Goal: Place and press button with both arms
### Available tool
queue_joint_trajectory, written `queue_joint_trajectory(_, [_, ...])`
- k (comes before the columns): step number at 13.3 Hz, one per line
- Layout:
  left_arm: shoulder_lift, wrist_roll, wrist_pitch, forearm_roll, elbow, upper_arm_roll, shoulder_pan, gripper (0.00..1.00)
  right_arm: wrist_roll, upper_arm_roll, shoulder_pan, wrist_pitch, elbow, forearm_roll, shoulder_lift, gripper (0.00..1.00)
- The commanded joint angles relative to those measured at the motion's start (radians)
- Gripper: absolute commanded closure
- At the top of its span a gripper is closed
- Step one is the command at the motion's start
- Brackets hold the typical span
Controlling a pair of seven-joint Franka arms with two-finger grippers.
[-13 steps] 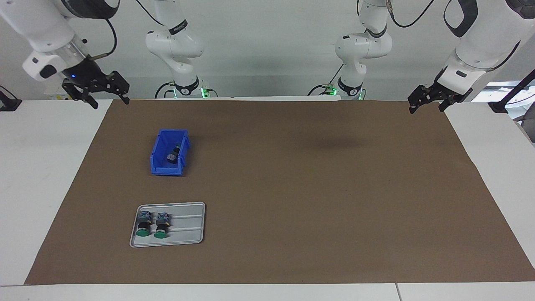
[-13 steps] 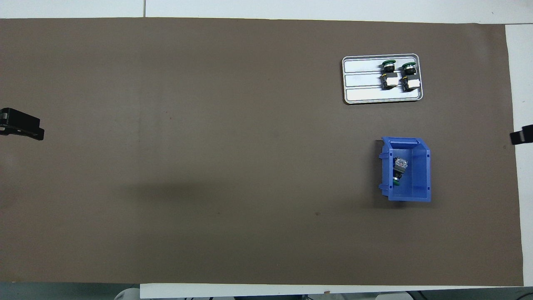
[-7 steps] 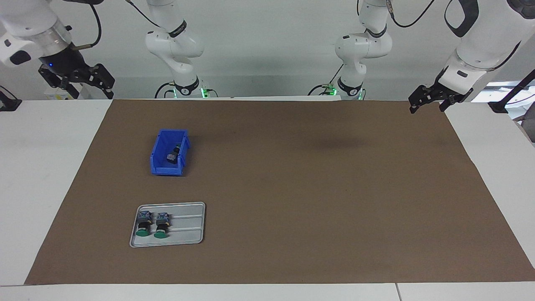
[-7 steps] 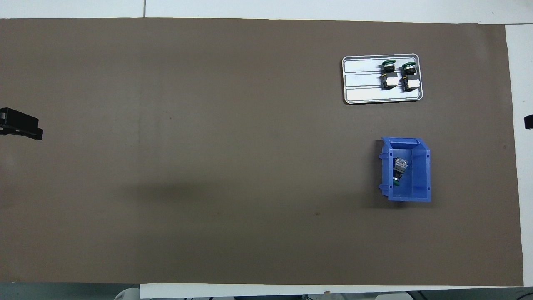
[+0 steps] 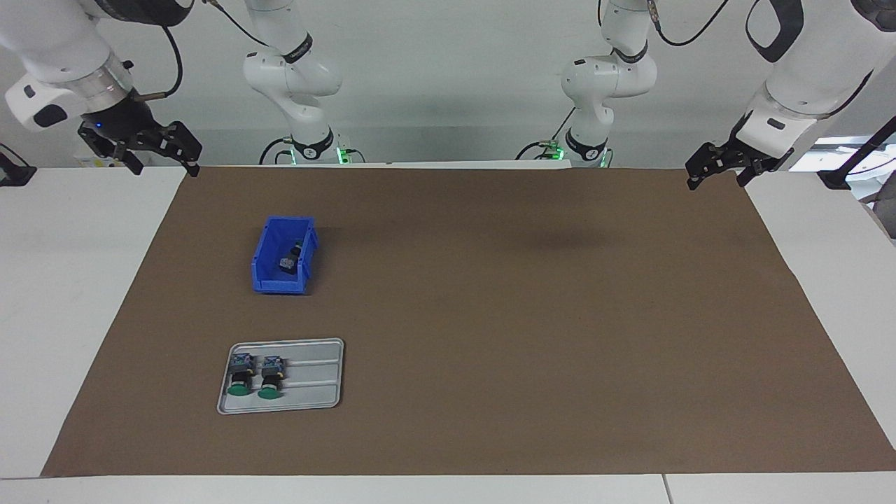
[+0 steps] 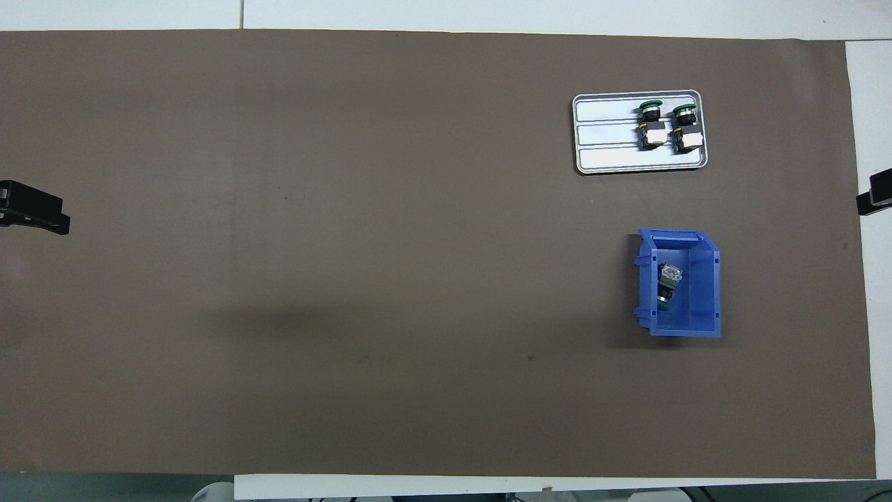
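Observation:
One green-capped button point(image 5: 288, 260) lies on its side in a blue bin point(image 5: 280, 285), also seen in the overhead view point(image 6: 667, 282). Two look-alike buttons point(image 5: 241, 378) point(image 5: 270, 378) lie side by side on a grey tray point(image 5: 315, 381). My right gripper point(image 5: 166, 168) hangs open and empty above the mat's corner at the right arm's end of the table, up and away from the bin. My left gripper point(image 5: 715, 182) hangs open and empty above the mat's corner at the left arm's end. In the overhead view only their tips show, the left point(image 6: 42, 213) and the right point(image 6: 872, 201).
A brown mat point(image 5: 525, 315) covers most of the white table point(image 5: 63, 280). The tray point(image 6: 606, 132) lies farther from the robots than the bin point(image 6: 704, 293), both toward the right arm's end. Two more white arms stand at the robots' edge.
My right gripper first pulled up and outward past the mat's edge, then came back down a little toward the mat's corner. The left gripper barely moved. The buttons stayed put.

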Motion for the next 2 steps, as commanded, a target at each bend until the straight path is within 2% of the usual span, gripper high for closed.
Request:
queue_joint_trajectory(1, [-0.008, 0.008, 0.002, -0.006, -0.008, 0.003, 0.002, 0.00, 0.011, -0.024, 0.020, 0.017, -0.024, 0.002, -0.018, 0.01])
queue_joint_trajectory(2, [-0.008, 0.008, 0.002, -0.006, -0.008, 0.003, 0.002, 0.00, 0.011, -0.024, 0.020, 0.017, -0.028, 0.002, -0.019, 0.01])
